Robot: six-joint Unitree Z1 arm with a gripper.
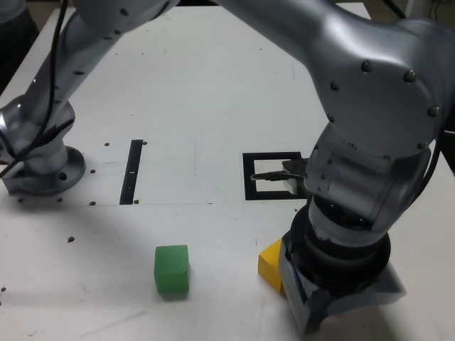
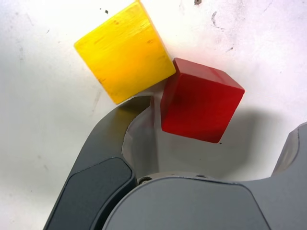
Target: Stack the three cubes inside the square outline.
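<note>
Here, white scuffed table w/ black square outline, hand spread wide round red cube.

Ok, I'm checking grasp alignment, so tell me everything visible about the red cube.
The red cube is a small matte block with plain faces and crisp edges, looking like painted wood. In the wrist view it sits on the white table, rotated, one corner touching the yellow cube. It lies between the fingers of the open gripper, ungripped. The exterior view hides it behind the arm.

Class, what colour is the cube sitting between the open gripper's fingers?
Red, clearest in the wrist view.
</note>
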